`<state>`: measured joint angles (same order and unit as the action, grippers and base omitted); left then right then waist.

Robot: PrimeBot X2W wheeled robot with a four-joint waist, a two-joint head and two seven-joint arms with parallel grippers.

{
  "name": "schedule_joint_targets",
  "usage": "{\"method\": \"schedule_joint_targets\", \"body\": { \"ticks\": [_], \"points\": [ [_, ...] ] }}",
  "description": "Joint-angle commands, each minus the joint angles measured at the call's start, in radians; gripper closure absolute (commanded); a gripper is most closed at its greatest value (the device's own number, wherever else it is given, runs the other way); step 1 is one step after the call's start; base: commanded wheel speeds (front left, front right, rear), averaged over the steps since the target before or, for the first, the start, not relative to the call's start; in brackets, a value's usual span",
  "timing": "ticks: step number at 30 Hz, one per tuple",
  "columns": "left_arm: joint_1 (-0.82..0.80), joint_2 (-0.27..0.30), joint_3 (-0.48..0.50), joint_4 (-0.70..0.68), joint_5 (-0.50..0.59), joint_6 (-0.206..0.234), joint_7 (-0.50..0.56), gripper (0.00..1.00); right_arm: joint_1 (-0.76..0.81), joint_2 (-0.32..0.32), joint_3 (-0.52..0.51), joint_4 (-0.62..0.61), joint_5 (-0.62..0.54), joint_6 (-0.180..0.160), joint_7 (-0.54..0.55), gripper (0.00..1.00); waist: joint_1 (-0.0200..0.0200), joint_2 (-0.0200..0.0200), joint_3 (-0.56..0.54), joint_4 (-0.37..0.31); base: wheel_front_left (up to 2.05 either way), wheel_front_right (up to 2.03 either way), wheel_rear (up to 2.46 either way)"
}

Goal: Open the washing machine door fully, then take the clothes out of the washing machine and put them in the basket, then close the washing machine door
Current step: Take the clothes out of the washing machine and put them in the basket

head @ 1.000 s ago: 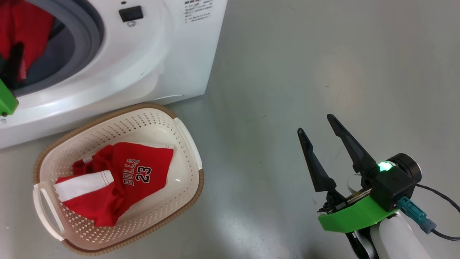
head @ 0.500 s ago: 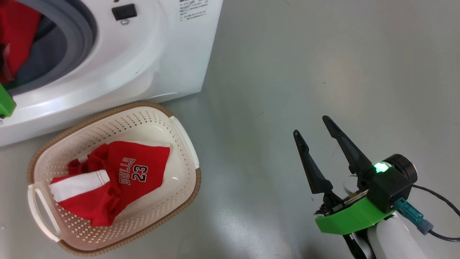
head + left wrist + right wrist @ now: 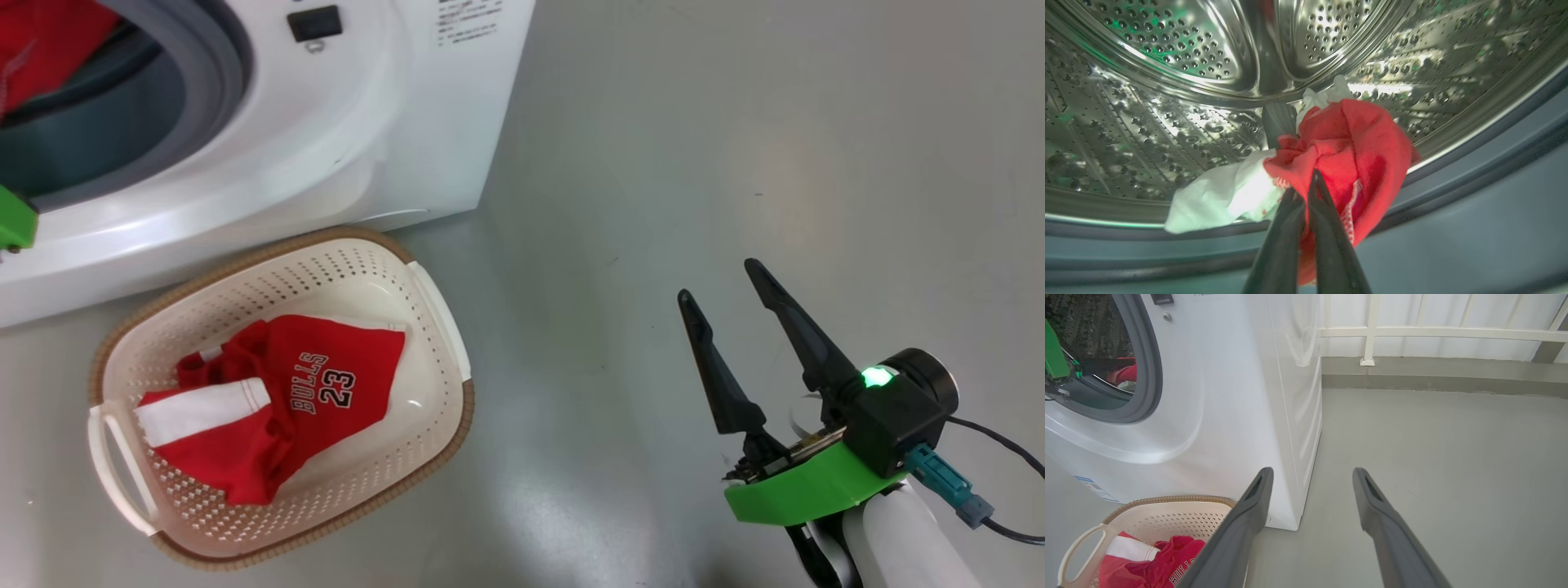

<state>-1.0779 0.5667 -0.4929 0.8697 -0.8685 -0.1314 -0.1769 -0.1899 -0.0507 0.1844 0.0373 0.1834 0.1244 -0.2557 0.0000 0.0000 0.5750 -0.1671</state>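
Pinching the clothes, left tool (tips together) inside the washing machine, right tool spread wide.

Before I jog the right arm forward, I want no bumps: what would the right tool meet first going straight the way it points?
Likely the washing machine, low on its side panel, or the floor just beside it; the right tool aims along that edge, so I cannot tell which.

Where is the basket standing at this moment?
In the head view the basket stands at the lower left, on the floor just in front of the washing machine, with a red garment lying inside it.
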Motion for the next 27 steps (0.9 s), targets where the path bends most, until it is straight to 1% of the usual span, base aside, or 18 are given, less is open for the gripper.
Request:
{"method": "schedule_joint_targets", "body": {
  "ticks": [1, 5, 7, 9, 12, 16, 17, 22, 27],
  "points": [
    [0.025, 0.043, 0.038, -0.033, -0.028, 0.001, -0.022, 1.0, -0.012, 0.001, 0.017, -0.017, 0.004, 0.006, -0.006, 0.0, 0.0, 0.0, -0.007, 0.01, 0.0, 0.0, 0.0],
    [0.07, 0.044, 0.059, -0.092, -0.072, 0.001, -0.065, 1.0, -0.015, 0.001, 0.012, -0.011, 0.0, 0.006, -0.006, 0.0, 0.0, 0.0, -0.015, 0.026, 0.0, 0.0, 0.0],
    [0.093, 0.052, 0.073, -0.126, -0.075, 0.001, -0.077, 1.0, -0.017, 0.001, 0.01, -0.008, -0.003, 0.006, -0.006, 0.0, 0.0, 0.0, -0.021, 0.034, 0.0, 0.0, 0.0],
    [0.114, 0.061, 0.096, -0.155, -0.055, 0.001, -0.083, 1.0, -0.019, 0.001, 0.006, -0.004, -0.004, 0.006, -0.006, 0.0, 0.0, 0.0, -0.029, 0.041, 0.0, 0.0, 0.0],
    [0.152, 0.059, 0.195, -0.233, 0.017, 0.014, -0.084, 1.0, -0.019, 0.001, 0.001, -0.001, -0.006, 0.006, -0.006, 0.0, 0.0, 0.0, -0.042, 0.05, 0.0, 0.0, 0.0],
    [0.245, 0.019, 0.336, -0.346, 0.127, 0.022, -0.085, 1.0, -0.015, 0.001, -0.004, 0.006, -0.005, 0.006, -0.006, 0.0, 0.0, 0.0, -0.068, 0.057, 0.0, 0.0, 0.0],
    [0.245, 0.019, 0.336, -0.346, 0.127, 0.022, -0.085, 1.0, -0.015, 0.001, -0.004, 0.006, -0.005, 0.006, -0.006, 0.0, 0.0, 0.0, -0.068, 0.057, 0.0, 0.0, 0.0],
    [0.355, -0.049, 0.478, -0.458, 0.241, 0.018, -0.085, 1.0, -0.007, 0.001, -0.006, 0.015, -0.006, 0.006, -0.006, 0.0, 0.0, 0.0, -0.097, 0.064, 0.0, 0.0, 0.0],
    [0.448, -0.118, 0.59, -0.558, 0.318, 0.009, -0.085, 1.0, 0.006, 0.001, -0.008, 0.024, -0.005, 0.006, -0.006, 0.0, 0.0, 0.0, -0.136, 0.068, 0.0, 0.0, 0.0]
  ]
}}
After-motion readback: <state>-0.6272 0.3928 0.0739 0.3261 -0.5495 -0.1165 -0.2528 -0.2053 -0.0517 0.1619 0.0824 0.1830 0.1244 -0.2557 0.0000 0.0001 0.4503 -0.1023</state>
